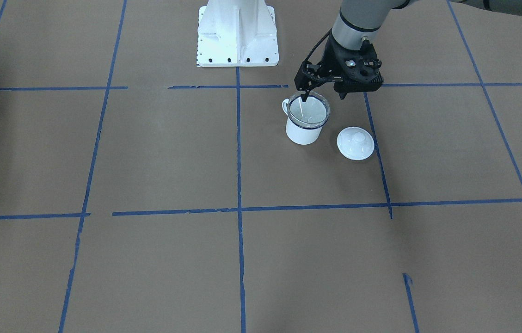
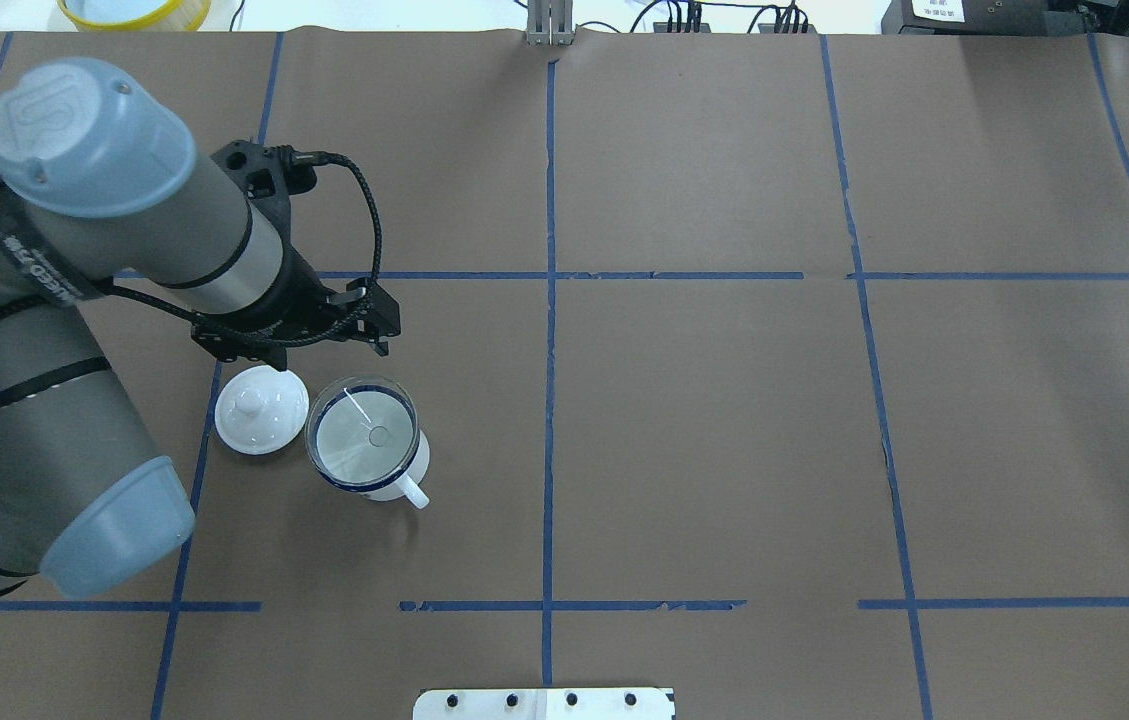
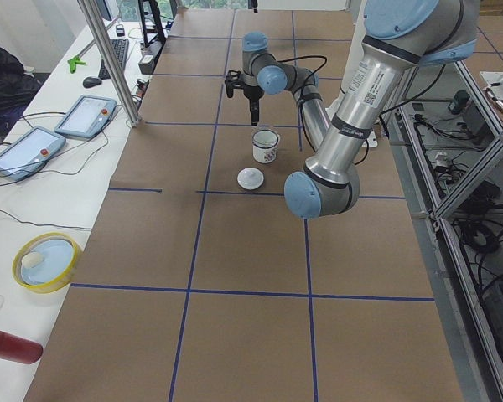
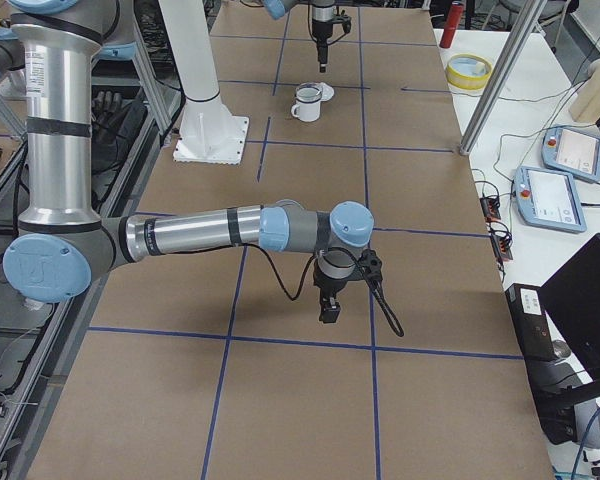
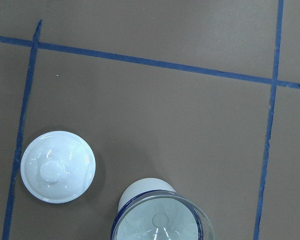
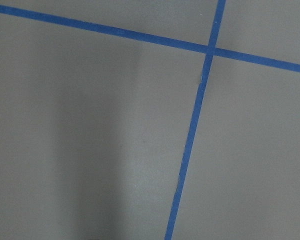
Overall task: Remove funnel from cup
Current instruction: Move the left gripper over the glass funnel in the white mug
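- Front-facing view: the clear funnel (image 1: 309, 112) sits in the mouth of the white enamel mug (image 1: 303, 133). The mug stands left of the desk's midline, nearer the robot's edge than the operators' edge. The left gripper (image 1: 324, 96) hangs above it with its jaws spread wide and nothing between them. One fingertip (image 1: 305, 97) lines up with the funnel's rim. A round white lid (image 1: 355, 143) lies just beside the mug, towards the desk's left end.
- Overhead view: the left gripper (image 2: 324, 340) reaches in from the left edge. The funnel (image 2: 364, 435) fills the mug (image 2: 392, 484) rim to rim, the lid (image 2: 261, 410) is close alongside, and the mug's handle points towards the robot's edge.
- Left-end view: the gripper (image 3: 252, 117) is clear of the mug (image 3: 265, 151), above it. A yellow bowl (image 3: 46, 261) stands on the side bench.
- Right-end view: the right gripper (image 4: 330, 310) hovers over bare paper towards the desk's right end, well apart from the mug (image 4: 305, 103). I cannot tell how its jaws stand.
- Left wrist view: the lid (image 5: 58, 166) and the funnel (image 5: 160, 222) in the mug (image 5: 140, 191) show at the bottom edge.
- Right wrist view: only brown paper (image 6: 80, 140) crossed by blue tape (image 6: 190, 145).
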